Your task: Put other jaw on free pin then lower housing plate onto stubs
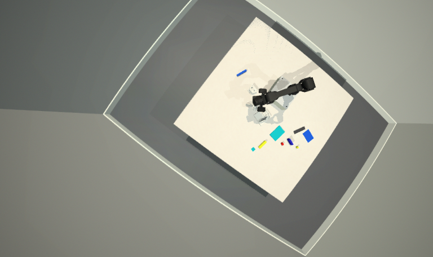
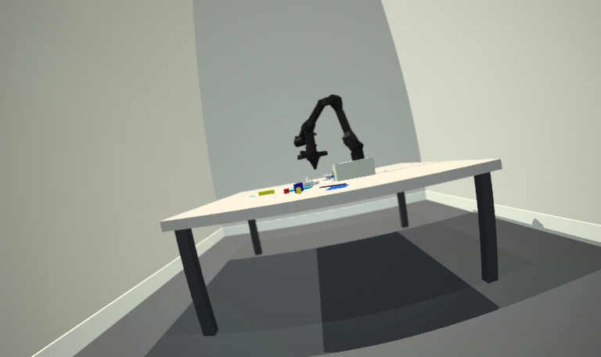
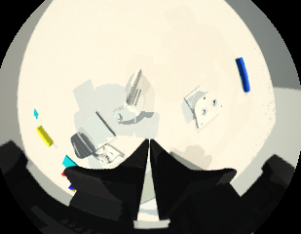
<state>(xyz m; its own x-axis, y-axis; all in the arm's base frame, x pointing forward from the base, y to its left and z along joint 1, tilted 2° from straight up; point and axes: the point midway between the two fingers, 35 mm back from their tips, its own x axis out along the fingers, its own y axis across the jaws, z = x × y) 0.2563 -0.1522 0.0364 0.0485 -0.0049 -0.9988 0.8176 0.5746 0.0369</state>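
Note:
My gripper (image 2: 314,167) (image 3: 149,142) is shut and empty, its fingertips touching, above the table. A pale jaw piece (image 3: 134,92) with a ribbed pad and a round hub lies ahead of the fingertips in the wrist view. A second ribbed jaw piece (image 3: 98,126) is at the lower left, beside a pale base part (image 3: 110,153) partly hidden by the left finger. A white housing plate (image 3: 208,108) (image 1: 252,89) with two holes is on the right in the wrist view, apart from the others. The pins and gear teeth are too small to tell.
A pale box-like block (image 2: 354,168) stands near the arm's base. A blue bar (image 3: 243,75) (image 1: 241,72) lies beyond the plate. A cyan sheet (image 1: 277,133), yellow bar (image 1: 262,144), dark strip (image 1: 299,129), blue sheet (image 1: 308,135) and small blocks lie on the other side.

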